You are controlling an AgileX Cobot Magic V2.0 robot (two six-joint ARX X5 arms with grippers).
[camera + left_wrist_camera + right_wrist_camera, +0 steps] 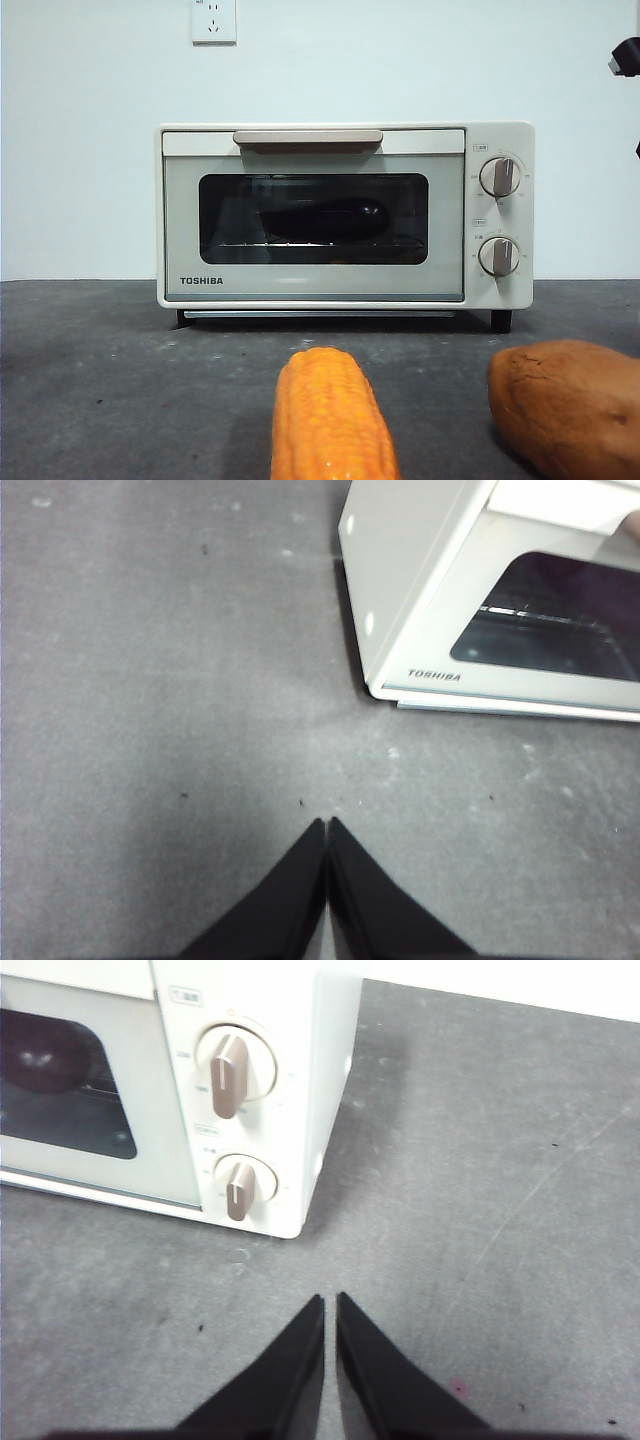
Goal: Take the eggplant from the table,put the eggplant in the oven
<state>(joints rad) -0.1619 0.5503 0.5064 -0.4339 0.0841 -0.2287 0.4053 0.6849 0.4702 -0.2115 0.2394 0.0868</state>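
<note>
The cream-white TOSHIBA oven [345, 215] stands on the dark grey table [100, 380] with its door closed. Through the dark glass window the eggplant [325, 220] lies lengthwise on the wire rack inside. In the right wrist view the eggplant [40, 1055] shows as a dark rounded end behind the glass. My left gripper [327, 825] is shut and empty over bare table near the oven [480, 590] at its TOSHIBA-logo corner. My right gripper [330, 1300] is shut and empty near the oven [200, 1090] at its knob side. A black arm tip [626, 55] shows at the top right of the front view.
An orange-yellow corn cob [330, 420] lies on the table close to the front camera. A reddish-brown sweet potato [565, 405] lies at the right front. Two round knobs [499, 215] sit on the oven's right panel. A wall socket [214, 20] is above.
</note>
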